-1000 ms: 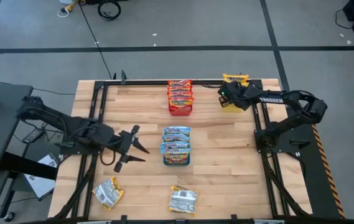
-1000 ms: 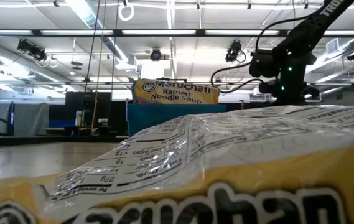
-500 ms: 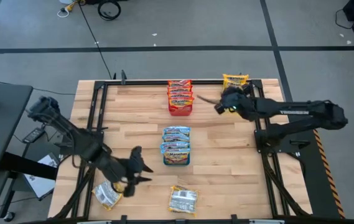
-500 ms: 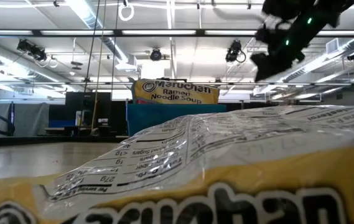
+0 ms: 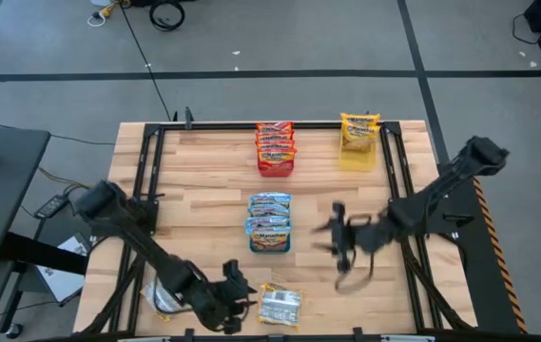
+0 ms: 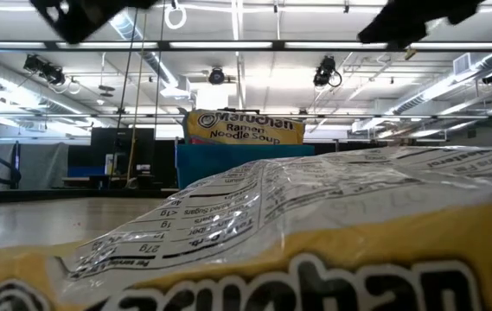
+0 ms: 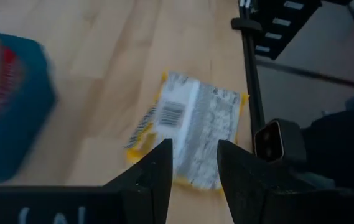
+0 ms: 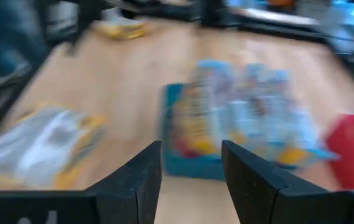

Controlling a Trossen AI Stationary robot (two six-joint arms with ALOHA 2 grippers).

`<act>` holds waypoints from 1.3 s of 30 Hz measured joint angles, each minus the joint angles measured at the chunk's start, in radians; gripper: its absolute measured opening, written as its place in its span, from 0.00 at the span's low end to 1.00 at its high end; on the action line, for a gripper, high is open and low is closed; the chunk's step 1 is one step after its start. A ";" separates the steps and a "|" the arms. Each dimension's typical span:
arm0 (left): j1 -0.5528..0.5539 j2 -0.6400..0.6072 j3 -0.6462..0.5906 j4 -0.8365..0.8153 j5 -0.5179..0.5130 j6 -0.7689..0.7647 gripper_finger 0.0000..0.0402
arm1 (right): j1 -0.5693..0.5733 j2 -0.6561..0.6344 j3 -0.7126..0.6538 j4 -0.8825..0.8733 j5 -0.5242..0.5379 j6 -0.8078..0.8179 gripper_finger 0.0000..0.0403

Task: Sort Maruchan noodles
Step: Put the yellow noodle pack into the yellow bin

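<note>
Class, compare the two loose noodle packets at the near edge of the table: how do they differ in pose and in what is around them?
The right loose packet lies in the open, back side up. The left loose packet is partly hidden under the left arm. The left hand hangs between the two packets, just beside the right one. Both have yellow edges and sit outside the trays.

Three trays sit on the counter: one at the back centre, one to its right, one mid-counter. Two packets are lying flat at the front.
</note>
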 joint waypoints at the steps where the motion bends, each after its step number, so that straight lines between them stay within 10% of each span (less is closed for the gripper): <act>1: 0.000 0.033 0.000 0.043 -0.003 -0.001 0.32 | 0.038 0.036 0.014 0.011 -0.003 0.008 0.42; 7: 0.005 0.226 0.079 0.268 -0.004 0.050 0.32 | 0.219 0.293 0.152 0.159 -0.042 0.025 0.42; 20: 0.008 0.349 0.237 0.157 0.015 -0.045 0.32 | 0.271 0.769 0.403 0.222 -0.047 0.090 0.42; 39: -0.134 0.302 0.255 0.020 -0.191 -0.182 0.32 | 0.277 0.625 0.400 -0.256 0.038 0.137 0.42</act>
